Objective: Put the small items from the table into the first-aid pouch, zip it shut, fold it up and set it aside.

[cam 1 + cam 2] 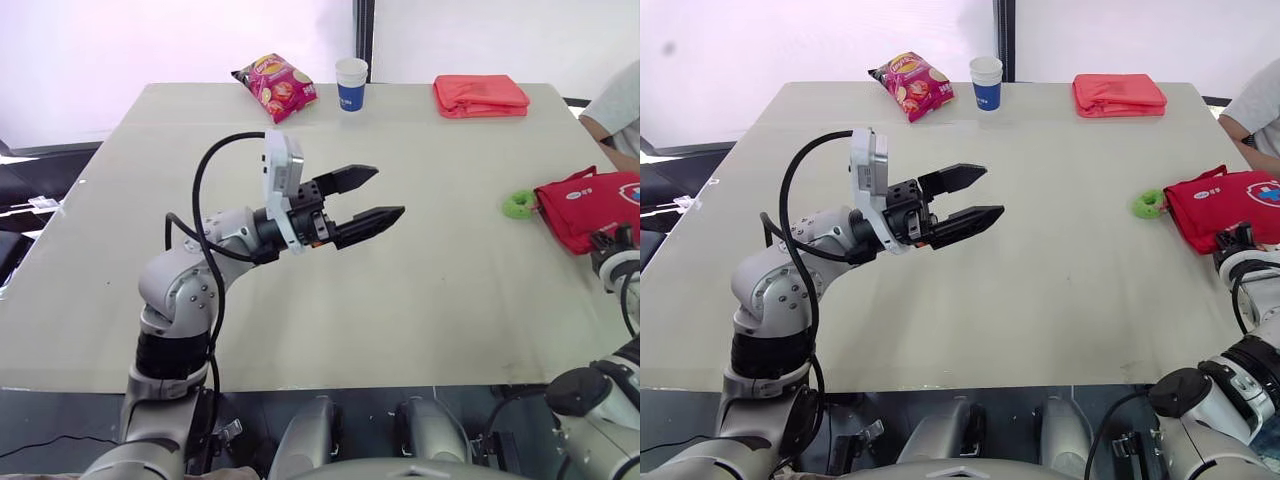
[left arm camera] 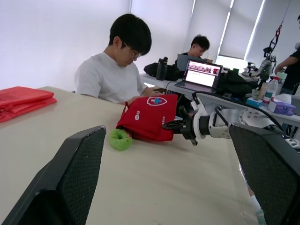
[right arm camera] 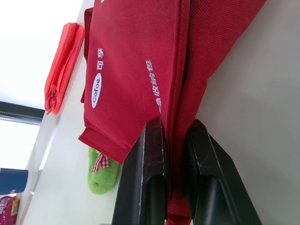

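And here's the pale beige worktop [image 1: 400, 300], with the left fingers [image 1: 365, 222] held up above its middle, spread wide apart and holding nothing, tips pointing across toward the robot's right. Over on the right edge lies the red fabric first-aid pouch [image 1: 585, 205], blue cross badge and white lettering on its face, flat on the worktop. The right fingers [image 3: 151, 159] are down at its near corner, drawn close together with a fold of the red cloth pinched between them, as the right wrist view shows clearly. Just beside the pouch, on its left, sits the fuzzy lime-green ring-shaped item [image 1: 518, 204], resting on the worktop outside the pouch. Along the far edge stand a red crinkly snack bag [image 1: 275, 85], a white-and-blue paper cup [image 1: 351, 83] upright beside it, and a folded coral-red cloth bundle [image 1: 480, 95] further right. A person in a white T-shirt [image 2: 110, 75] sits at the worktop's right side, behind the pouch.
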Robot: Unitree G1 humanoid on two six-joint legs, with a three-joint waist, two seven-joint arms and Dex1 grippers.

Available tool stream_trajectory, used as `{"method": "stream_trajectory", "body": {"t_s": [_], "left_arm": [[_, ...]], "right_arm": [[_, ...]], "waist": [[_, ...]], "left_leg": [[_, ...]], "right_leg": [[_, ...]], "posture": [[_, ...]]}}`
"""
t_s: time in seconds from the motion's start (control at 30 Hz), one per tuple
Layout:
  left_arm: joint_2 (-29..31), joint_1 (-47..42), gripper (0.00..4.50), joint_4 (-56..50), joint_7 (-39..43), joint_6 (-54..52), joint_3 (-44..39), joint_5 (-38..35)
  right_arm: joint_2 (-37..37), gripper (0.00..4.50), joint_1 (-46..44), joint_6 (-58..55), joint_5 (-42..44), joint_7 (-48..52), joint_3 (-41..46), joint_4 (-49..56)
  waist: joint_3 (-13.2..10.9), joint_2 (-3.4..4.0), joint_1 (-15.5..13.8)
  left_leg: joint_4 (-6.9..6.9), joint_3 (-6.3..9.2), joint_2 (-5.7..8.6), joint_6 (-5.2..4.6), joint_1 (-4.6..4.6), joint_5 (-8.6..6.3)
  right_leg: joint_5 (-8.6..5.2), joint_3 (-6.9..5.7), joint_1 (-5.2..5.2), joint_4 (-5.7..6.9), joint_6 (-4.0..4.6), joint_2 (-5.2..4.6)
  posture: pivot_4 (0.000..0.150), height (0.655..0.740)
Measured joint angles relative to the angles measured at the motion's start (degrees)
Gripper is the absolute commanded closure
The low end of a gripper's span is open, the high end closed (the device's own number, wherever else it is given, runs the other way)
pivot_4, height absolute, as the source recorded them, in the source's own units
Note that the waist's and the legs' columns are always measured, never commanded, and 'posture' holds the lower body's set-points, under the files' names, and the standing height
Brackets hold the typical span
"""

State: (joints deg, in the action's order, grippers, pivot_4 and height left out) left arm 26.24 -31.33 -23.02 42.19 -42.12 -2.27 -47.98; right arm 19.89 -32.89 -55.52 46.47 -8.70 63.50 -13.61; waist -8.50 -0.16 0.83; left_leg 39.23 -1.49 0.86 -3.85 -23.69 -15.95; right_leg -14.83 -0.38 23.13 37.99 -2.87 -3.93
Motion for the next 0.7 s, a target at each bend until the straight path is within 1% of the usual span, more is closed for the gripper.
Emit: {"method": "stream_trajectory", "body": {"t_s": [0.03, 0.07, 0.1, 0.13, 0.17, 0.2, 0.27, 0.3, 0.33, 0.37, 0.4, 0.47, 0.5, 0.57, 0.6, 0.7], "left_arm": [[0.1, 0.0, 0.00, 0.0, 0.1, 0.1, 0.0, 0.1], [0.1, 0.1, 0.00, 0.1, 0.2, 0.3, 0.0, 0.3], [0.1, 0.1, 0.00, 0.1, 0.3, 0.4, 0.0, 0.6], [0.1, 0.2, 0.00, 0.2, 0.4, 0.4, 0.1, 0.6], [0.1, 0.2, 0.00, 0.2, 0.6, 0.4, 0.2, 0.6], [0.2, 0.3, 0.00, 0.2, 0.6, 0.4, 0.1, 0.6], [0.1, 0.3, 0.00, 0.3, 0.8, 0.5, 0.4, 0.6], [0.3, 0.6, 0.00, 0.4, 1.1, 0.6, 0.4, 0.6], [0.5, 0.7, 0.00, 0.4, 1.1, 0.6, 0.3, 0.6], [0.4, 0.7, 0.00, 1.0, 1.1, 0.6, 0.1, 0.6], [0.6, 1.2, 0.00, 1.0, 1.2, 0.6, 0.0, 0.6], [0.5, 1.4, 0.00, 1.3, 0.9, 0.6, -0.6, 0.5], [0.1, 1.4, 0.00, 1.3, 0.9, 0.5, -0.6, 0.4], [-0.4, 1.4, 0.00, 1.4, -0.1, 0.2, -0.6, 0.1], [-0.8, 1.4, 0.00, 1.8, -0.9, 0.1, -0.5, 0.5], [-1.5, 1.6, 0.00, 3.7, -3.8, 1.2, -0.6, 3.1]], "right_arm": [[0.2, 3.54, 0.8, -0.3, 0.8, -0.3, -0.1, 0.5], [0.2, 3.20, 1.5, -0.7, 1.6, -0.5, -0.2, 1.1], [0.2, 2.59, 2.7, -1.8, 3.2, -0.6, -0.6, 2.0], [0.2, 2.30, 3.2, -2.4, 3.7, -0.7, -0.7, 2.3], [0.2, 1.61, 5.3, -4.1, 5.3, -1.1, -1.5, 4.9], [0.2, 1.07, 5.8, -4.6, 5.7, -1.1, -1.8, 5.5], [1.3, 0.51, 10.8, -8.0, 7.5, -0.4, -4.6, 12.0], [3.8, 0.10, 17.0, -10.9, 9.2, 1.9, -7.5, 18.7], [4.1, 0.04, 17.7, -11.4, 9.5, 2.3, -7.7, 19.6], [5.8, 0.04, 21.2, -11.9, 9.7, 4.2, -8.7, 23.2], [9.2, 0.04, 28.1, -12.1, 11.4, 8.8, -11.4, 31.7], [10.9, 0.04, 31.8, -11.0, 13.0, 13.7, -13.1, 39.6], [11.5, 0.04, 32.8, -10.2, 13.1, 15.2, -13.8, 41.9], [12.0, 0.04, 34.9, -3.0, 10.2, 21.4, -18.8, 48.1], [12.0, 0.04, 34.2, 2.7, 7.0, 24.8, -23.3, 50.1], [12.1, 0.04, 32.0, 11.2, -0.1, 28.6, -31.8, 50.4]], "waist": [[0.0, 0.00, 0.0], [0.0, 0.00, -0.1], [0.0, 0.00, -0.2], [0.0, 0.00, -0.1], [0.0, 0.02, -0.2], [0.0, 0.02, -0.2], [0.0, 0.07, -0.4], [0.0, 0.10, -0.6], [0.0, 0.12, -0.7], [0.0, 0.11, -0.6], [0.0, 0.38, -0.7], [-0.1, 0.25, 0.0], [-0.1, 0.25, 0.1], [-0.1, 0.24, 0.3], [-0.1, 0.24, 0.4], [-0.1, 0.15, -0.2]], "left_leg": [[0.00, 0.00, 0.00, 0.00, 0.00, 0.00], [0.00, 0.01, 0.00, 0.00, -0.01, 0.00], [0.00, 0.02, 0.00, 0.00, -0.02, 0.00], [0.00, 0.02, 0.00, 0.00, -0.02, 0.00], [0.00, 0.03, 0.01, 0.00, -0.02, 0.00], [0.00, 0.03, 0.01, 0.00, -0.02, 0.00], [-0.02, 0.08, 0.01, -0.01, -0.05, 0.00], [-0.02, 0.11, 0.01, -0.01, -0.09, -0.01], [-0.03, 0.12, 0.02, -0.01, -0.09, -0.01], [0.01, 0.09, 0.02, -0.02, -0.10, -0.01], [0.00, 0.09, 0.06, -0.07, -0.08, -0.04], [0.03, 0.09, -0.06, -0.17, 0.01, -0.10], [0.03, 0.07, -0.06, -0.25, 0.04, -0.15], [0.02, 0.07, -0.13, -0.29, 0.10, -0.17], [0.02, 0.07, -0.13, -0.23, 0.12, -0.14], [0.04, 0.08, -0.09, -0.06, 0.06, -0.04]], "right_leg": [[0.00, 0.00, 0.00, -0.01, 0.00, 0.00], [0.00, -0.01, 0.00, -0.01, 0.00, 0.00], [0.00, -0.01, 0.00, -0.01, 0.00, -0.01], [0.00, 0.00, 0.00, -0.01, 0.00, -0.01], [0.00, -0.01, 0.00, -0.01, 0.00, -0.02], [0.00, -0.01, 0.00, -0.01, 0.00, -0.02], [-0.01, -0.04, 0.00, -0.03, 0.00, -0.03], [-0.02, -0.08, 0.00, -0.06, -0.01, -0.03], [-0.02, -0.09, 0.00, -0.08, -0.01, -0.03], [-0.01, -0.05, -0.01, -0.07, -0.02, -0.02], [-0.02, -0.05, 0.00, -0.07, -0.03, -0.06], [-0.01, 0.00, -0.07, -0.07, -0.04, 0.08], [-0.01, 0.03, -0.08, -0.07, -0.04, 0.10], [-0.02, 0.06, -0.09, -0.06, -0.05, 0.22], [-0.02, 0.04, -0.09, -0.06, -0.05, 0.25], [-0.02, -0.05, -0.08, -0.09, -0.04, 0.21]], "posture": [[0.150, 0.7395], [0.150, 0.7395], [0.150, 0.7395], [0.150, 0.7395], [0.150, 0.7395], [0.150, 0.7395], [0.150, 0.7395], [0.150, 0.7395], [0.150, 0.7395], [0.150, 0.7395], [0.150, 0.7395], [0.150, 0.7395], [0.150, 0.7395], [0.150, 0.7395], [0.150, 0.7395], [0.150, 0.7395]]}}
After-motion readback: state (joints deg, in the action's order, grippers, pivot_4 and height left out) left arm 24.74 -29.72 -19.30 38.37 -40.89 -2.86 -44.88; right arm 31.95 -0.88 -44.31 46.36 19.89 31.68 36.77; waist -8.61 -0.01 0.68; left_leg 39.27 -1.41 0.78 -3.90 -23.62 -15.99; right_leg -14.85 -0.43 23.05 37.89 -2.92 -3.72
